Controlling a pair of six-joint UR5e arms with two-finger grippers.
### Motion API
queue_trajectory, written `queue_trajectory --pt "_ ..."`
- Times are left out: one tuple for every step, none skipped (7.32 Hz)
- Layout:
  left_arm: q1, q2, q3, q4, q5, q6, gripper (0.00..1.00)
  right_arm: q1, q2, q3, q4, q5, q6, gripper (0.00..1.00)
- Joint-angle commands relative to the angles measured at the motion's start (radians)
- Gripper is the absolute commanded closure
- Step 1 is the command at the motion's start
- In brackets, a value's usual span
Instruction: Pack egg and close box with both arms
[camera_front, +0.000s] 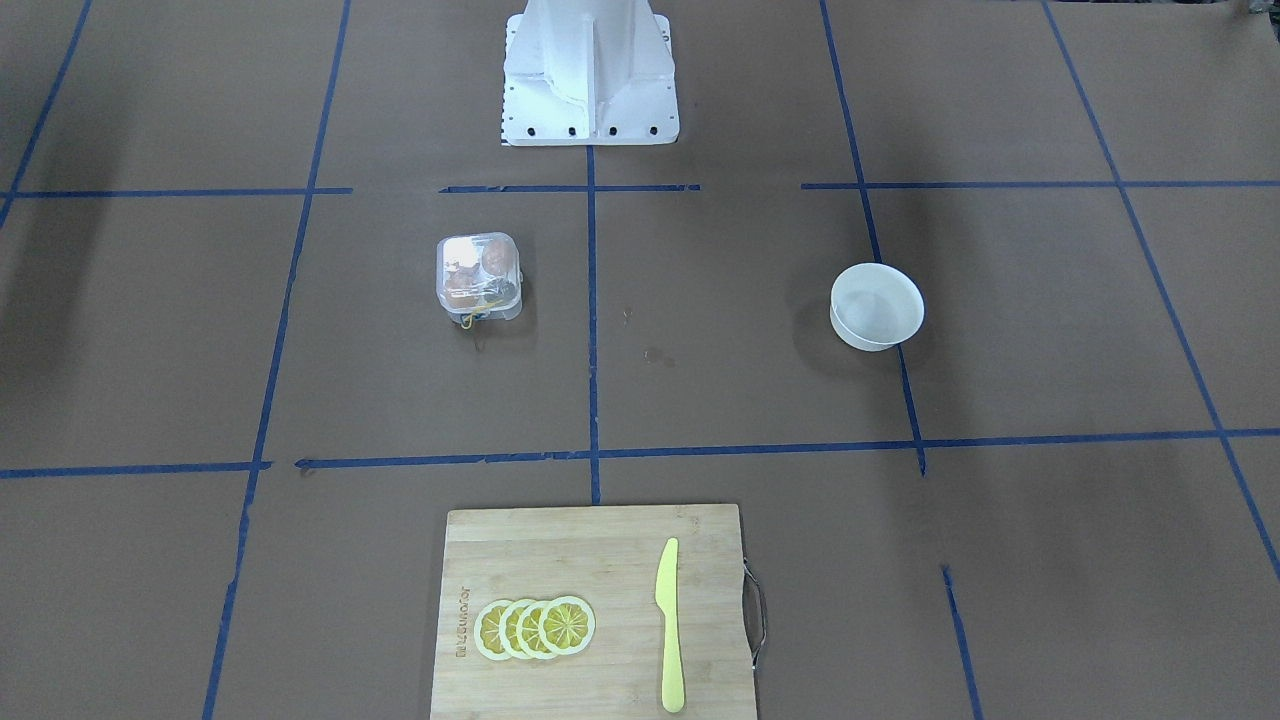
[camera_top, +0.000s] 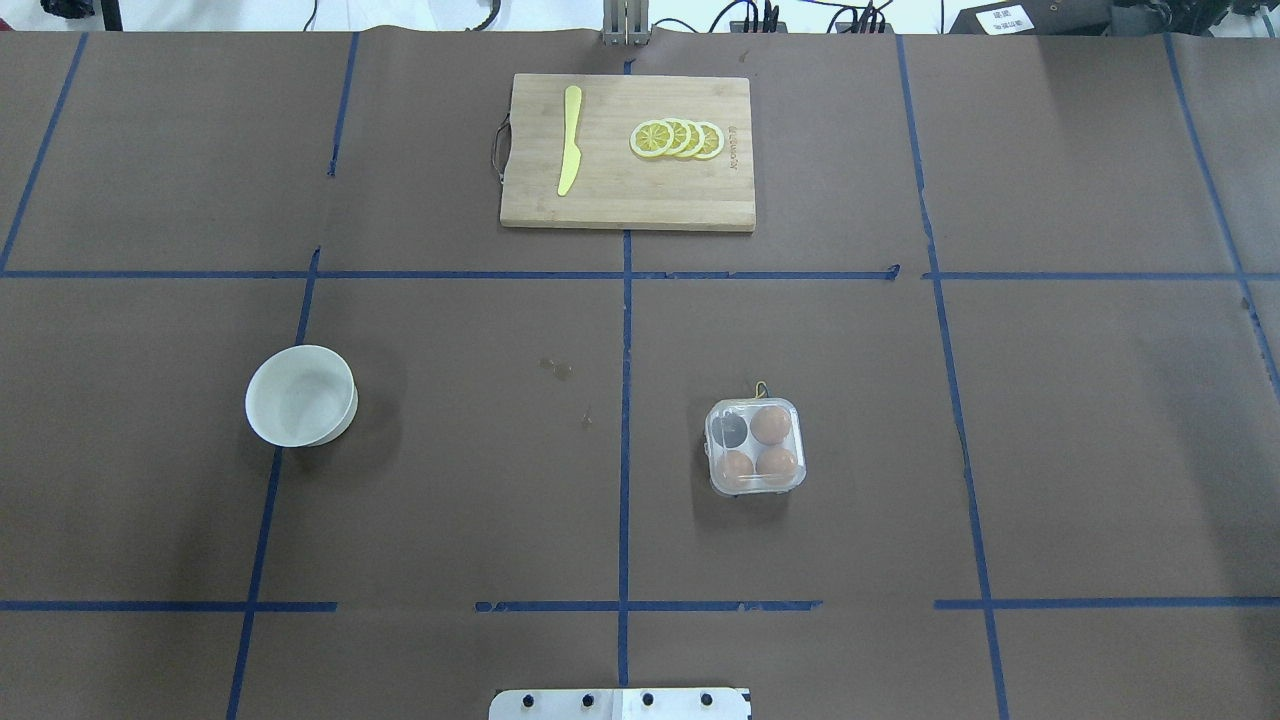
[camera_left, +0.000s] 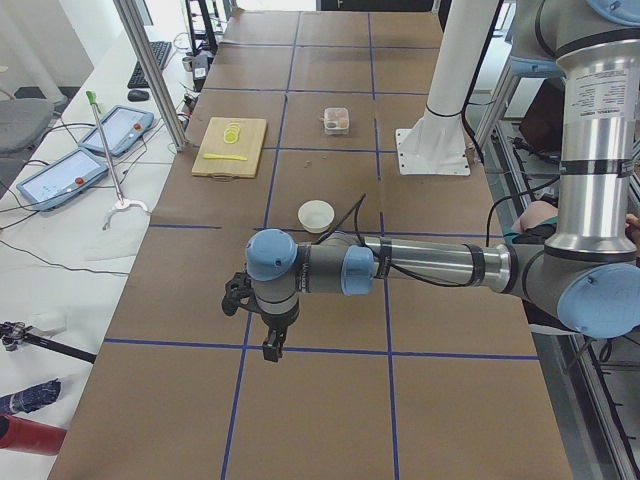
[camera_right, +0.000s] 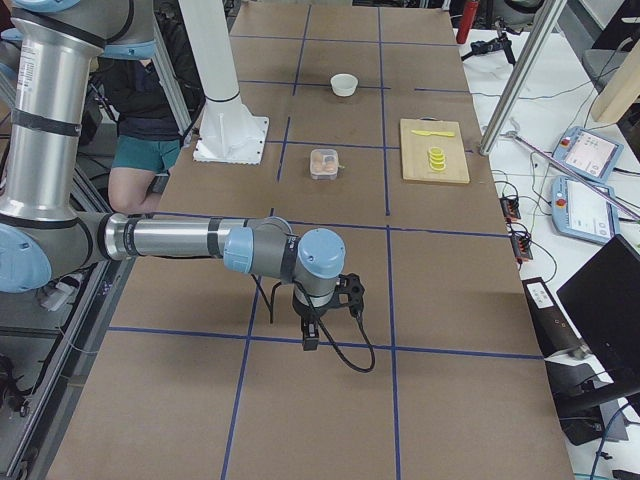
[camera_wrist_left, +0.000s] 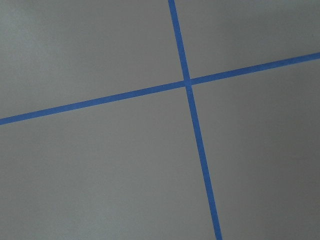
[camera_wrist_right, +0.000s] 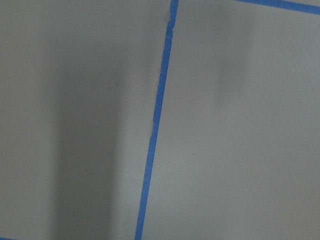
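The clear egg box (camera_top: 755, 447) stands on the table right of centre, lid down. It holds three brown eggs, and one cup looks dark. It also shows in the front view (camera_front: 478, 278) with a thin yellow band at its edge. My left gripper (camera_left: 272, 348) shows only in the exterior left view, hanging over bare table far from the box. My right gripper (camera_right: 309, 338) shows in the exterior right view, also far from the box (camera_right: 324, 163). Both grippers are open. Both wrist views show only table paper and blue tape.
A round white bowl (camera_top: 300, 395) stands left of centre. A wooden cutting board (camera_top: 628, 190) lies at the far edge with a yellow knife (camera_top: 570, 140) and lemon slices (camera_top: 677, 139). The white pedestal (camera_front: 590, 80) stands at the robot's side.
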Motion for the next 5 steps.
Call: queue_trajectory --pt "0.000 0.000 0.001 0.000 0.000 -0.001 0.00 0.001 0.001 0.001 -0.001 0.001 0.000 0.00" --pt "0.000 0.000 0.002 0.000 0.000 -0.001 0.00 0.001 -0.001 0.001 -0.001 0.001 -0.001 0.00" --pt "0.000 0.000 0.006 0.000 0.000 -0.001 0.00 0.001 -0.001 0.001 -0.001 0.001 0.000 0.00" --pt "0.000 0.000 0.009 0.000 0.000 -0.001 0.00 0.000 0.001 0.001 0.000 0.001 0.000 0.00" --pt "0.000 0.002 0.010 0.000 0.000 -0.001 0.00 0.001 0.001 0.001 0.001 0.001 0.000 0.00"
